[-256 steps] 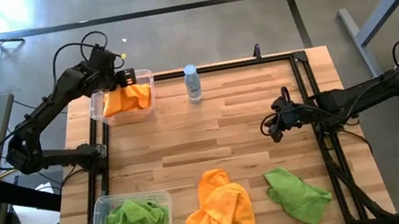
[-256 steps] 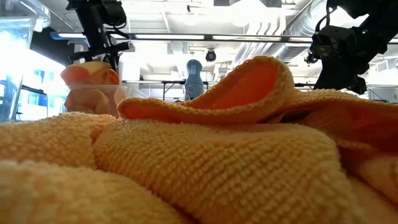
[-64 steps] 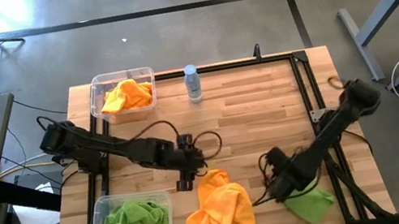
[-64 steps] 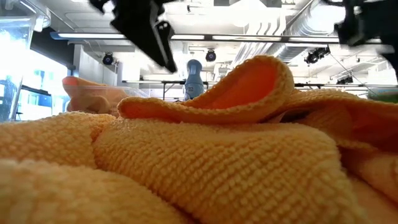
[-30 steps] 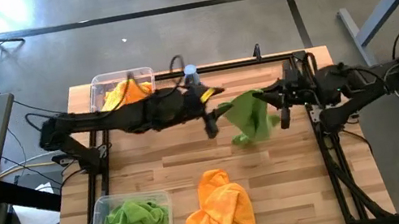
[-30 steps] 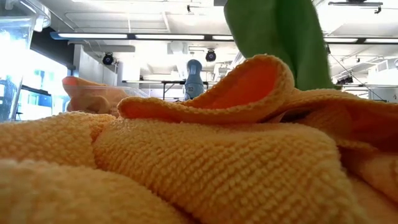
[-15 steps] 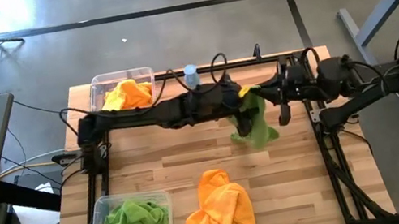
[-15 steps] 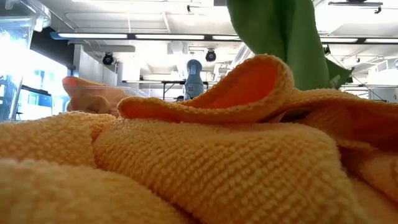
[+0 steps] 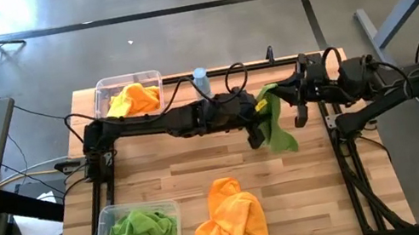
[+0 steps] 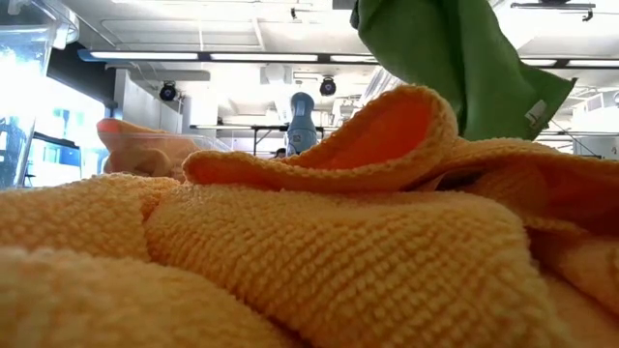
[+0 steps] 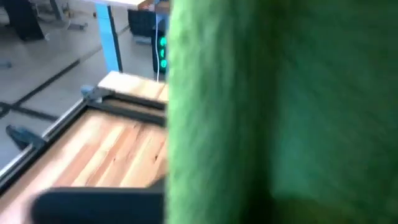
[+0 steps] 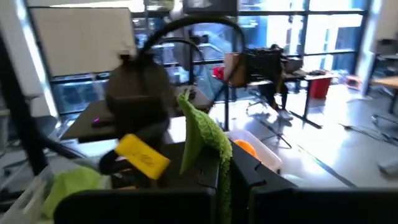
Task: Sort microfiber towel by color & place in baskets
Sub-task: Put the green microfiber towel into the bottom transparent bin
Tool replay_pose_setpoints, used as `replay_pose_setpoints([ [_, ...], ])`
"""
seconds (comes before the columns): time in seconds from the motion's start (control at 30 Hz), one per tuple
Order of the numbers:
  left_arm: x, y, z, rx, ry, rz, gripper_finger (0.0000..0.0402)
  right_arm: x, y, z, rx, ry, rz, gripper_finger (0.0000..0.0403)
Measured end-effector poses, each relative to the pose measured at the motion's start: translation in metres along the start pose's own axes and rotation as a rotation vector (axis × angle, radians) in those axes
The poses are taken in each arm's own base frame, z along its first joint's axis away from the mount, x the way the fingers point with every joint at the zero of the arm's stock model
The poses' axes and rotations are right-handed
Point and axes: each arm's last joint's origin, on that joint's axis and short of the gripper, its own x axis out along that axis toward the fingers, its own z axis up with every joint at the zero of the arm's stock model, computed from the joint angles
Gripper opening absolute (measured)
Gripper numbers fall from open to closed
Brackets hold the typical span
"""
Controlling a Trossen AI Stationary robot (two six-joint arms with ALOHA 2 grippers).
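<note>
A lime green microfiber towel (image 9: 277, 123) hangs in the air over the table's far right part. It also shows high in the low view (image 10: 445, 58). My right gripper (image 9: 287, 97) is shut on its top. My left gripper (image 9: 258, 129) reaches across from the left and is close against the towel's left side. The green cloth (image 11: 280, 112) fills most of the left wrist view. A heap of orange towels (image 9: 230, 222) lies at the near edge. One basket (image 9: 110, 217) at the near left holds green towels. The other basket (image 9: 101, 89) at the far left holds an orange towel. My right gripper pinches the green towel's upper edge (image 12: 219, 163) between its two fingers. The fingers are level and come from the table's right side. A flap of cloth stands up above them. The rest hangs slack below, lifted clear of the table.
A small clear water bottle (image 9: 201, 80) stands at the far edge, just behind my left arm. A dark metal frame (image 9: 337, 147) runs around the tabletop. Bare wood lies between the hanging towel and the orange heap.
My left gripper has gone toward the table's right edge and up, to the hanging green towel. The towel's lower part has swung toward the right and spread wider, while its top has stayed in my right gripper.
</note>
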Motion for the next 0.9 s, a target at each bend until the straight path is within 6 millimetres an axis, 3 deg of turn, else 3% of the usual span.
replay_pose_setpoints([
  [0.07, -0.006, 0.001, -0.001, -0.015, 0.049, 0.01, 0.0014, -0.005, -0.003, -0.002, 0.004, 0.027, -0.033, 0.0],
  [0.2, -0.024, 0.004, 0.001, -0.033, 0.135, 0.031, 0.0013, -0.019, -0.01, -0.009, 0.056, 0.121, -0.049, 0.0],
  [0.4, -0.074, 0.001, 0.019, -0.015, 0.171, 0.04, 0.0002, -0.037, -0.014, -0.033, 0.172, 0.377, -0.069, 0.0023],
  [0.7, -0.148, 0.002, 0.049, -0.094, 0.108, 0.011, 0.0001, -0.013, 0.009, -0.086, 0.162, 0.672, -0.036, 0.0157],
  [0.9, -0.193, 0.001, 0.044, -0.196, 0.215, 0.059, 0.0, -0.002, 0.015, -0.118, 0.178, 0.784, -0.099, 0.0184],
])
